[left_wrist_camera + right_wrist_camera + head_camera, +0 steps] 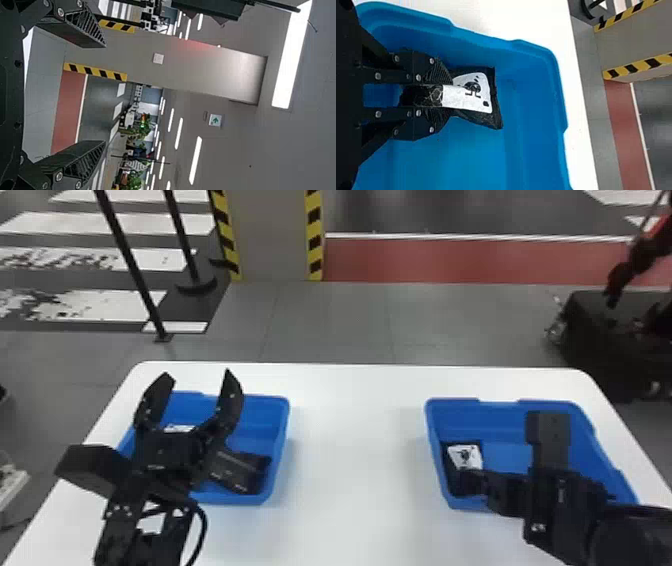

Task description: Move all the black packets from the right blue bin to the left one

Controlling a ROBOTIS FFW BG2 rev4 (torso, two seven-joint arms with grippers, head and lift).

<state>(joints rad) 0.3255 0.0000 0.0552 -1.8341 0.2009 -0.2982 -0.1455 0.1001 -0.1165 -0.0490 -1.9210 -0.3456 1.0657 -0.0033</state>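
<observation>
I'm looking across a white table (pixel 355 440) at grey floor tiles (pixel 330 320), a red floor strip (pixel 450 260) beyond them, a pillar (pixel 270 235) edged yellow and black, and I've got bright ceiling lights (pixel 291 59) too.

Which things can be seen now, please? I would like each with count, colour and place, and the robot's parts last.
table: one, white, foreground
left bin: one, blue, table's left side
right bin: one, blue, table's right side
packet: one, black with white label, in right bin
white patch: one, in left bin, possibly a label
pillar: one, grey with yellow-black edges, behind table
poles: two, black, back left
floor strip: one, red, background
left gripper: one, black, above left bin, open
right gripper: one, black, in right bin, closed on packet
</observation>
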